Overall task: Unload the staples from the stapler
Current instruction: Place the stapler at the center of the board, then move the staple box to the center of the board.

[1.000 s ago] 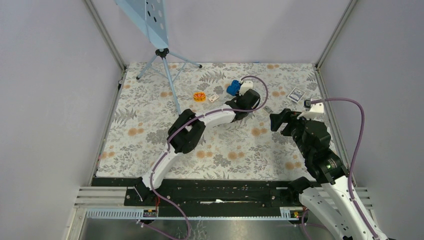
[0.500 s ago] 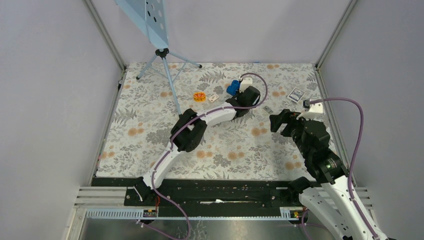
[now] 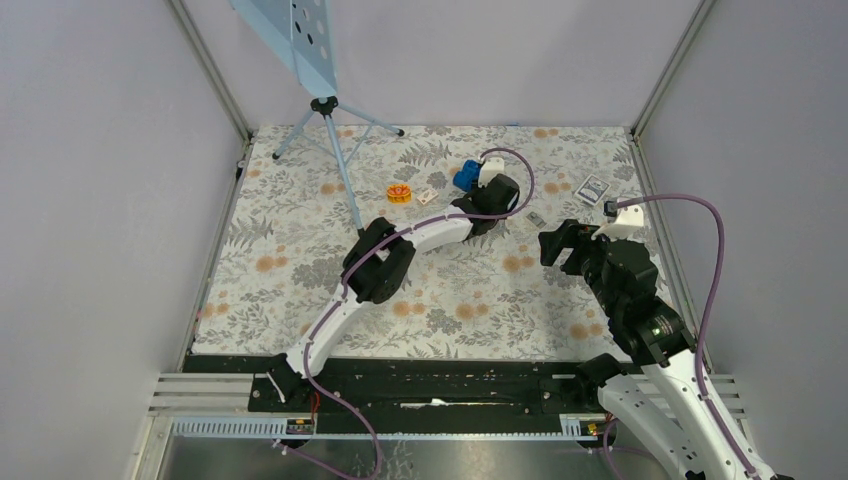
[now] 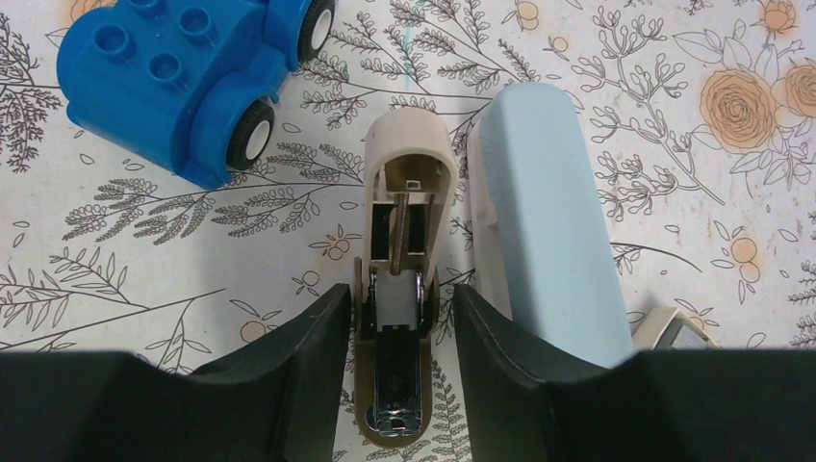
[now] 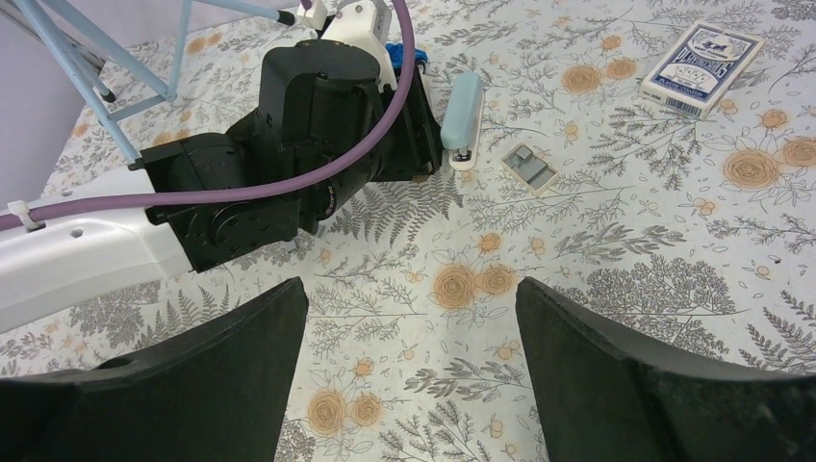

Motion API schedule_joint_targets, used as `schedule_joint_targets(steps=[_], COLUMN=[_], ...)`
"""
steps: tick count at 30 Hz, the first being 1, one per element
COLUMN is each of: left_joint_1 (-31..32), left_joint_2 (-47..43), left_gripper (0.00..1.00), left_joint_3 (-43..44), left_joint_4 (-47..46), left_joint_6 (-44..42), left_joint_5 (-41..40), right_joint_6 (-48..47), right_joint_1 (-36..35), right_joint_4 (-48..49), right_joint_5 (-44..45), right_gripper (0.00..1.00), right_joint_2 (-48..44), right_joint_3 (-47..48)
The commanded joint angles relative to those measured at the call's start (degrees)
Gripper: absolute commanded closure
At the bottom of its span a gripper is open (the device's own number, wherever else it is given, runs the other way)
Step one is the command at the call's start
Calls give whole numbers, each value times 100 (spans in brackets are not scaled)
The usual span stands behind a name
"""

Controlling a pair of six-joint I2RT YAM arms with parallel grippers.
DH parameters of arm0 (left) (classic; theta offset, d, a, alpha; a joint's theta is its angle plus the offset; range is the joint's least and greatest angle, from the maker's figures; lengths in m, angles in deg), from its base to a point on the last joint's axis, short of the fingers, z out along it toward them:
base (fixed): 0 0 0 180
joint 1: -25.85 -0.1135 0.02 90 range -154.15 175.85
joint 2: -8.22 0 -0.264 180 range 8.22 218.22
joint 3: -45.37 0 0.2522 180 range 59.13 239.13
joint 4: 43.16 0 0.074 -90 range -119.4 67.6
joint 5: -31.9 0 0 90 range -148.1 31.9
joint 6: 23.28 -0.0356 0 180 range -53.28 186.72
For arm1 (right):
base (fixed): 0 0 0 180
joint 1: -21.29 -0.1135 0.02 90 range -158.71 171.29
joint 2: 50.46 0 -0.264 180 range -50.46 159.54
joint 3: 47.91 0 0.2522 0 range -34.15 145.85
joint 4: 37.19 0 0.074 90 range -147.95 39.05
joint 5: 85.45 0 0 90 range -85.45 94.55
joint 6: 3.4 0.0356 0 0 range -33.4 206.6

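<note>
The stapler lies folded open on the flowered cloth. Its beige base (image 4: 404, 164) shows a spring rod, a white pusher and a dark magazine channel. Its light blue lid (image 4: 539, 212) lies alongside on the right (image 5: 462, 120). My left gripper (image 4: 401, 294) straddles the base, open; the left finger is nearly against it and the right finger stands off a little. A short silvery-grey piece that looks like the staples (image 5: 529, 166) lies on the cloth right of the stapler (image 3: 537, 218). My right gripper (image 5: 412, 289) hovers wide open and holds nothing.
A blue toy car (image 4: 183, 77) sits just beyond the stapler. A card deck (image 5: 701, 69) lies at the far right. An orange object (image 3: 400, 193) and a small white box (image 3: 427, 197) lie left of the left wrist. A blue tripod (image 3: 325, 110) stands at the back left.
The left wrist has shifted slightly toward the far side over the stapler, and its jaws have widened. The right arm has barely moved.
</note>
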State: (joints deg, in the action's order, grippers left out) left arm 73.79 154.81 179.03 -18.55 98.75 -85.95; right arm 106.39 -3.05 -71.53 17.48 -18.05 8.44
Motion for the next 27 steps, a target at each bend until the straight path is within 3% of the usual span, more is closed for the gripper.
schedule_joint_targets(steps=[1, 17, 22, 27], left_joint_1=[-31, -24, -34, -329], left_joint_2=[-272, -2313, -3483, -4913], left_gripper=[51, 45, 44, 32], left_joint_3=[-64, -1044, -2060, -3570], left_joint_4=[84, -156, -307, -428], left_joint_6=[49, -139, -301, -235], left_joint_5=[144, -113, -227, -341], right_joint_6=[42, 225, 306, 357], right_joint_1=[-1, 4, -1, -1], right_joint_4=[37, 93, 39, -267], right_joint_5=[80, 59, 271, 569], right_gripper=[13, 14, 13, 13], right_joint_2=[10, 151, 197, 534], right_joint_3=[314, 327, 319, 527])
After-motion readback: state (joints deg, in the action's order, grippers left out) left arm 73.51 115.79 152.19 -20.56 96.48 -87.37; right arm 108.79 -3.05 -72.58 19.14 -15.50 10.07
